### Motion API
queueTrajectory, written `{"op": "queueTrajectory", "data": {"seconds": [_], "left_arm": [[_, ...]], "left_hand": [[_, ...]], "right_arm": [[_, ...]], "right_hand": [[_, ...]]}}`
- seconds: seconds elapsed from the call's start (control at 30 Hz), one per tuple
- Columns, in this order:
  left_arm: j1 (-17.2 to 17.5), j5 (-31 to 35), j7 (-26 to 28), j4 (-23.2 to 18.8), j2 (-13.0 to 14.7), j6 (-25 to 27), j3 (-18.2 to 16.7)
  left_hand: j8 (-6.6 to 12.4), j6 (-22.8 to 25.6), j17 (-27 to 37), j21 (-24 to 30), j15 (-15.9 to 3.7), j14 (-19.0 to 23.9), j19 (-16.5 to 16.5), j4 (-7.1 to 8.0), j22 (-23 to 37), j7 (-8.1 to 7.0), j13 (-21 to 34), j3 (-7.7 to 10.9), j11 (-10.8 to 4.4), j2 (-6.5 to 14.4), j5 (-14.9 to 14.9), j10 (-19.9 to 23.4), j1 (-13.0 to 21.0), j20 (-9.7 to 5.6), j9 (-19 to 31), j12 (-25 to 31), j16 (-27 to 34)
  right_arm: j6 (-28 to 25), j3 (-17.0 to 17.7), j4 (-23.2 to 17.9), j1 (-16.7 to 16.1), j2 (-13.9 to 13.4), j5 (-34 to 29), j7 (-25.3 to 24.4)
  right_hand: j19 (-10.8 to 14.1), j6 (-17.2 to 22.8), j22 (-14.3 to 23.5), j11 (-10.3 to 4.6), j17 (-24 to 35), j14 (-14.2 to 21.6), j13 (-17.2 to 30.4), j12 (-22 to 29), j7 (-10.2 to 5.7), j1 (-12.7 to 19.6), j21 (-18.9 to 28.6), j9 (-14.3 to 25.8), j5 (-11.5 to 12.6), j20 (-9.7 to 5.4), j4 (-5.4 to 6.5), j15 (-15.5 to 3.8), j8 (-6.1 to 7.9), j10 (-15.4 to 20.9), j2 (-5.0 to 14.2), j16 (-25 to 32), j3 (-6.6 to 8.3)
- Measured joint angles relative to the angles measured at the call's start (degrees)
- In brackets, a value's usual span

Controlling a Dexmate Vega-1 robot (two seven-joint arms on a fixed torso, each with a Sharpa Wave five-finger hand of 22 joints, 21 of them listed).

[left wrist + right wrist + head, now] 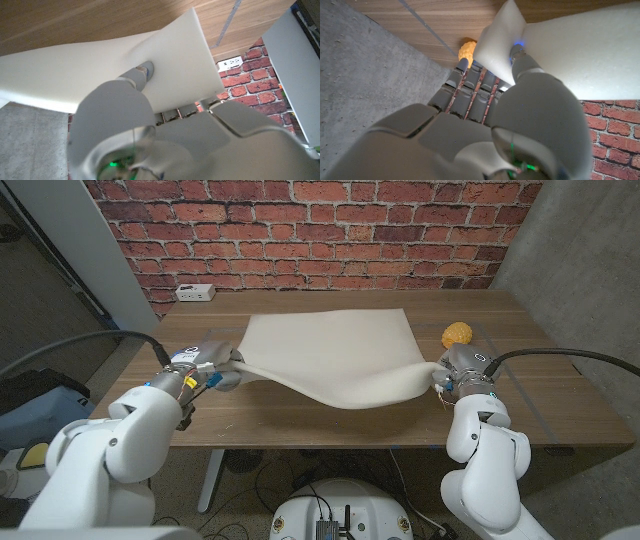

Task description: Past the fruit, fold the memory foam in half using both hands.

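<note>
Both hands, left hand [213, 361] and right hand [452, 372], grip the unmarked memory foam [335, 357]

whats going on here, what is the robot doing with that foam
The robot is working on a sheet of cream memory foam on the wooden table. Its left hand grips one near corner and its right hand grips the other, both lifted so the near edge sags between them. The far half lies flat. A yellow bumpy fruit sits beside the right hand.

Even, soft indoor light; head view sharp, foam [335, 355] casts a faint shadow on the desk [300, 420]; wrist views blur up close
</note>
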Motion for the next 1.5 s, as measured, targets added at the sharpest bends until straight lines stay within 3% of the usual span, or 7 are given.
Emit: {"op": "queueTrajectory", "data": {"seconds": [0.37, 0.57, 0.8, 1.0, 1.07, 1.33, 1.5], "left_arm": [[-6.1, -13.7, -19.3, -1.4, 4.6, 2.0, -7.2], [-8.2, -24.2, -24.4, -0.1, 7.5, 2.3, -12.0], [-7.4, -35.5, -22.3, 1.4, 6.2, -1.3, -17.9], [-6.1, -43.5, -19.4, 3.9, 3.9, -4.8, -24.0], [-5.7, -49.1, -16.7, 4.8, 3.2, -7.3, -25.8], [-4.3, -56.0, -9.7, 7.6, 2.0, -9.6, -29.6], [-4.0, -60.1, -4.6, 9.5, 1.4, -10.8, -30.5]], "left_hand": [[-1.37, -0.8, -0.4, 2.0, -0.30, 0.9, 0.7, -0.71, -0.3, 2.68, 0.0, 0.24, 1.14, 0.2, -0.4, 0.7, 0.8, 0.32, -0.4, 0.0, -0.5], [-1.82, -1.3, -0.4, 2.5, -0.31, 0.9, 1.1, -0.62, -0.3, 3.16, 0.0, 0.48, 1.21, 0.2, -0.4, 0.6, 0.8, 0.74, 0.0, 0.0, -0.7], [-1.87, -1.3, -0.4, 3.0, -0.31, 0.9, 1.1, -0.62, -0.5, 3.17, 0.0, 0.48, 1.41, 0.2, -0.4, 0.8, 0.8, 0.73, 0.0, 0.0, -1.0], [-2.04, -1.0, -0.4, 3.2, -0.30, 0.9, 1.1, -0.69, -0.8, 3.45, 0.0, 0.75, 1.51, 0.2, -0.4, 0.9, 0.8, 0.73, 0.4, 0.0, -1.0], [-2.04, -1.0, -0.4, 3.2, -0.30, 0.9, 1.1, -0.66, -0.8, 3.46, 0.0, 0.93, 1.52, 0.2, -0.4, 0.9, 0.8, 0.73, 0.4, 0.0, -1.2], [-2.19, -1.0, -0.4, 3.6, -0.30, 0.9, 0.9, -0.63, -1.1, 3.46, 0.0, 0.96, 1.61, 0.4, -0.4, 1.0, 0.6, 0.94, 0.4, 0.0, -1.4], [-2.21, -0.8, -0.4, 3.8, -0.30, 0.9, 0.9, -0.87, -1.3, 3.26, 0.0, 1.20, 1.61, 0.4, -0.4, 1.0, 0.6, 0.94, 0.6, 0.0, -1.4]], "right_arm": [[8.1, 5.8, -2.8, -4.7, 6.5, -2.5, 2.7], [11.2, 8.2, -4.2, -6.5, 9.4, -3.1, 3.2], [14.5, 12.3, -5.0, -8.0, 10.6, 2.1, 0.0], [18.0, 14.8, -5.1, -8.3, 10.3, 11.9, -5.6], [19.5, 17.3, -4.5, -8.2, 9.4, 15.9, -8.3], [24.1, 20.8, -1.4, -6.7, 6.4, 30.9, -18.6], [25.5, 22.2, 0.9, -4.5, 3.5, 39.0, -22.9]], "right_hand": [[0.0, 0.0, -0.3, -0.21, 0.1, -0.3, 0.0, -0.5, -0.01, 0.3, 0.4, 0.0, 0.0, 0.02, 0.00, 0.07, -0.27, -0.2, 0.32, -0.8, 0.00], [-0.3, -0.1, -0.3, -0.61, 0.3, -0.7, 0.2, -0.5, -0.11, 0.5, 0.4, 0.0, 0.0, -0.30, 0.23, 0.32, -0.41, -0.6, 0.47, -1.0, -0.25], [-0.1, -0.1, -0.3, -0.61, 0.6, -0.7, 0.4, -0.5, -0.12, 0.6, 0.4, 0.2, 0.0, -0.08, -0.01, 0.32, -0.48, -0.6, 0.62, -1.0, -0.50], [-0.1, -0.2, -0.3, -0.61, 0.6, -0.8, 0.5, -0.5, -0.21, 0.6, 0.4, 0.3, 0.5, -0.08, 0.07, 0.21, -0.25, -0.6, 0.62, -1.4, -0.72], [-0.3, -0.2, -0.3, -0.60, 0.8, -0.8, 0.5, -0.5, -0.21, 0.6, 0.4, 0.6, 0.5, 0.16, 0.09, 0.21, -0.24, -0.6, 0.61, -1.4, -0.74], [-0.7, -0.2, -0.3, -0.56, 1.1, -0.8, 0.8, -0.5, -0.18, 0.6, 0.4, 0.6, 0.5, 0.63, -0.01, 0.21, -0.24, -0.6, 0.61, -1.4, -1.12], [-0.8, -0.1, -0.3, 0.73, 1.4, -0.8, 0.9, -0.5, -0.07, 0.6, 0.4, 0.8, 0.5, 1.72, -0.03, 0.21, -0.23, 0.1, 0.62, -1.4, -1.14]]}}
